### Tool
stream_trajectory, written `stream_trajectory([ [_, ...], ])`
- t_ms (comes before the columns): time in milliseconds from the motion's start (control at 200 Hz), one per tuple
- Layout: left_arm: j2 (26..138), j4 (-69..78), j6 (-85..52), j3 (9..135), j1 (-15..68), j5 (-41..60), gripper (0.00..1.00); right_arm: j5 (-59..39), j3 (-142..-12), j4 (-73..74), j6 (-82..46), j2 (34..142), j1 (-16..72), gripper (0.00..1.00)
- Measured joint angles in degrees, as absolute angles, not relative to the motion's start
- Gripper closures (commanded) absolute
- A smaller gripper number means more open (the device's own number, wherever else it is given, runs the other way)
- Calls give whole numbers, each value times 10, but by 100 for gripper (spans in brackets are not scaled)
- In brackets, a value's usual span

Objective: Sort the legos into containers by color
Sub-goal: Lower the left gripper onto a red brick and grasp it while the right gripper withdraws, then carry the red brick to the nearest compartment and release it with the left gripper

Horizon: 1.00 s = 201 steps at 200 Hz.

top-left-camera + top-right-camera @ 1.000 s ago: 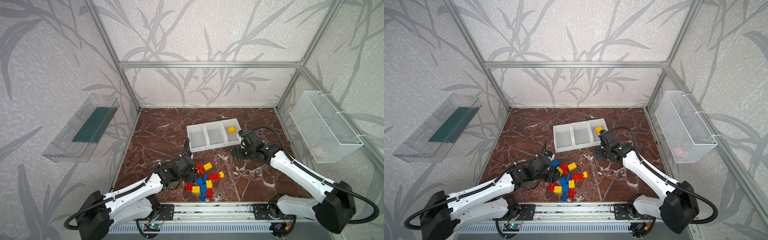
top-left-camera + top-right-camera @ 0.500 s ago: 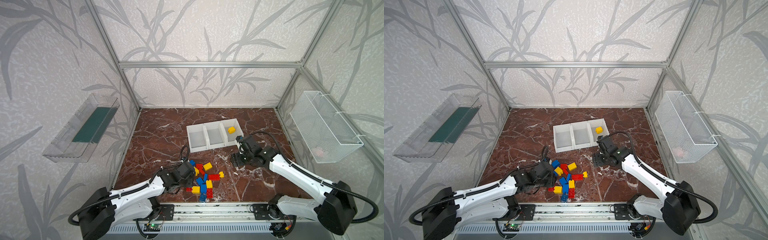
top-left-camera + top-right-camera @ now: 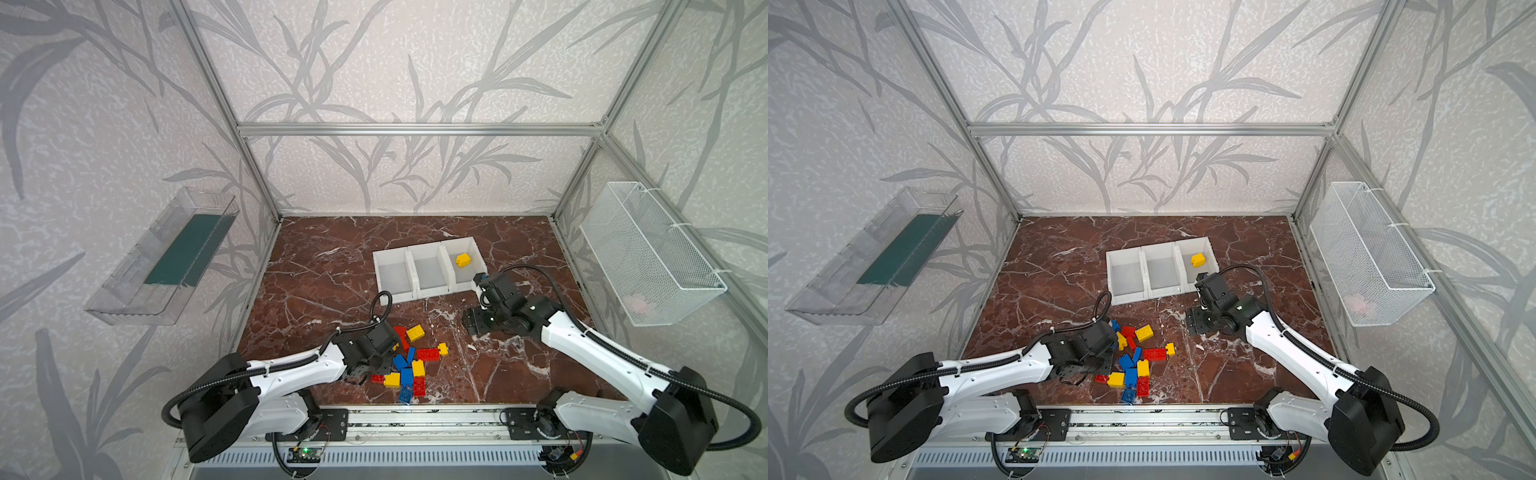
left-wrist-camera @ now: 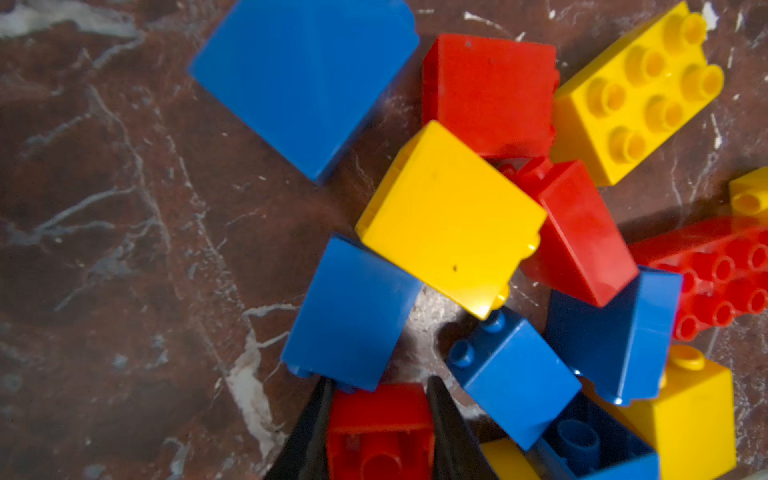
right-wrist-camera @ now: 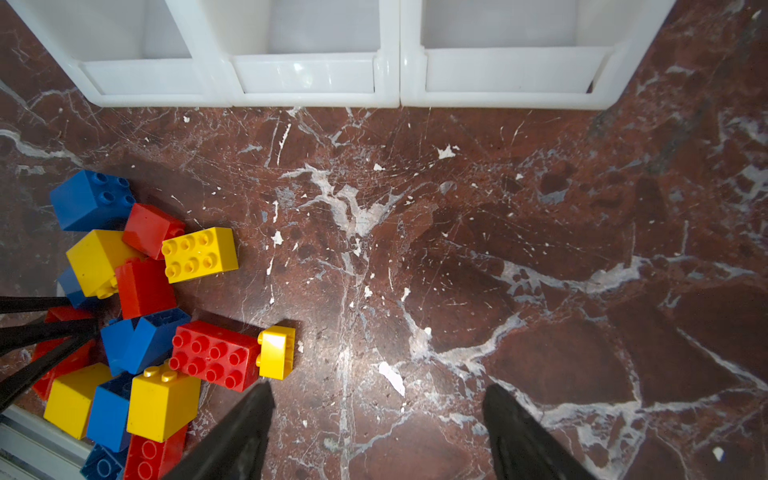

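Red, blue and yellow legos lie in a pile [image 3: 411,365] [image 3: 1136,361] near the front of the marble floor. My left gripper [image 4: 379,381] is shut on a small red lego [image 4: 380,419] at the pile's front left edge, also seen in both top views [image 3: 377,378] [image 3: 1101,378]. Three white containers [image 3: 399,296] [image 5: 311,79] stand side by side further back. A yellow lego [image 3: 462,259] [image 3: 1198,259] lies in the right one. My right gripper [image 5: 379,391] [image 3: 469,324] hangs open over bare floor in front of the containers, to the right of the pile, holding nothing.
A clear tray [image 3: 166,257] hangs on the left wall and a white wire basket [image 3: 648,253] on the right wall. An aluminium rail [image 3: 415,415] runs along the front edge, close in front of the pile.
My left gripper has dropped to the pile's front left edge and closed on the red lego. My right gripper has drawn back from the containers toward the pile, still open.
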<state>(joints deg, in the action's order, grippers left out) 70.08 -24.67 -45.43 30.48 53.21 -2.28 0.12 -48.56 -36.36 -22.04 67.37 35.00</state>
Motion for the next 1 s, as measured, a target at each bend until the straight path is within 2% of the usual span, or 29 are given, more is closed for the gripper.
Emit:
stream_trajectory([
  [370, 630, -279, -392, 392, 533, -39, 73, 38, -486, -366, -225, 627, 352, 20],
  [545, 636, -253, -328, 463, 496, -39, 73, 56, -486, -368, -229, 618, 352, 20],
  [725, 749, -203, -273, 568, 427, -3, 72, 61, -487, -378, -244, 611, 352, 20],
  [1005, 971, -170, -216, 742, 390, 35, 72, 62, -487, -389, -253, 603, 351, 20],
])
